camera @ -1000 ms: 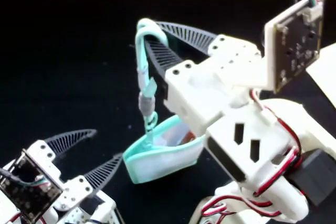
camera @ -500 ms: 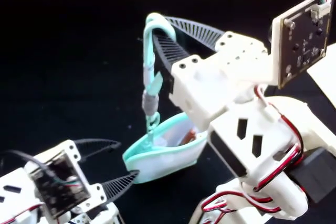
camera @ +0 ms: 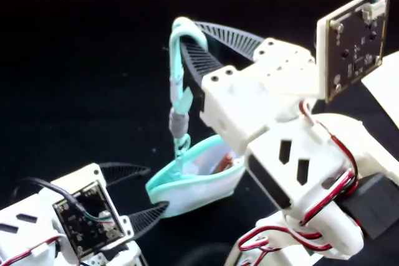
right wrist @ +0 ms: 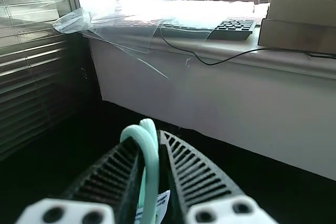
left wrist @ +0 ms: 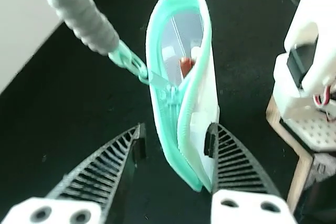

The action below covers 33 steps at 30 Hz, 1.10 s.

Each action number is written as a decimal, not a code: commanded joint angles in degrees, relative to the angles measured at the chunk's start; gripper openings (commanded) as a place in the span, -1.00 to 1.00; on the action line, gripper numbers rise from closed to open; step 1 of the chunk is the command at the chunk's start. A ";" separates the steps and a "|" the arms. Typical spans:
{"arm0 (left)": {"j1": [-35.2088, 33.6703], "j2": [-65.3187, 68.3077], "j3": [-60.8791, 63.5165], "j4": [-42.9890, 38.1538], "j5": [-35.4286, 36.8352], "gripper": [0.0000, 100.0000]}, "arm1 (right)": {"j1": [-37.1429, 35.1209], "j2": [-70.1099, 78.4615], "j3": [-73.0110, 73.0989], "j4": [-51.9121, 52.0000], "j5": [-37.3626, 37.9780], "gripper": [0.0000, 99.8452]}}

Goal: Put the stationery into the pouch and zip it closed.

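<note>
Right pincer (camera: 182,29) is shut tight on the green strap (camera: 176,70), up high in the high view. The pouch (camera: 199,188) hangs below it, mouth open, with something red (camera: 222,165) inside. The left pincer (camera: 156,188) is spread apart at the pouch's low end, and one finger tip touches the green edge. Black table (camera: 81,79) spreads wide beside them.

In the left wrist view, the pouch (left wrist: 199,87) sits between the left pincer's (left wrist: 174,129) fingers. One finger touches its white side. The other has a dark gap next to the green edge. The red thing (left wrist: 185,66) peeks out.

In the right wrist view, the right pincer (right wrist: 150,139) squeezes the strap (right wrist: 149,161), whose loop pokes just past the tips.
</note>
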 commanded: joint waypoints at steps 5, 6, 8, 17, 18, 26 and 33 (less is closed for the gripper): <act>-1.63 4.44 3.21 -6.77 -0.44 -0.61 | 0.57 -0.22 -0.66 0.48 0.18 -0.98; -1.63 4.44 3.30 -6.59 -0.44 -0.61 | 0.57 -0.22 -0.66 0.48 0.18 -0.98; -1.63 4.62 3.74 -6.51 -0.44 -0.61 | 0.57 -0.31 -0.66 0.48 0.18 -0.98; -1.36 4.26 8.40 -6.77 -0.35 -0.61 | 0.48 -0.04 -2.42 0.48 0.18 -0.98; -1.36 4.26 8.48 -6.86 -0.35 -0.61 | 0.48 0.04 -3.30 0.48 0.18 -0.98; -1.19 4.35 9.10 -6.95 -0.35 -0.61 | 0.48 0.22 -5.23 1.27 0.18 -0.98; 0.31 4.53 12.00 -9.76 -0.35 -0.61 | 0.48 0.31 -5.05 1.27 0.18 -0.98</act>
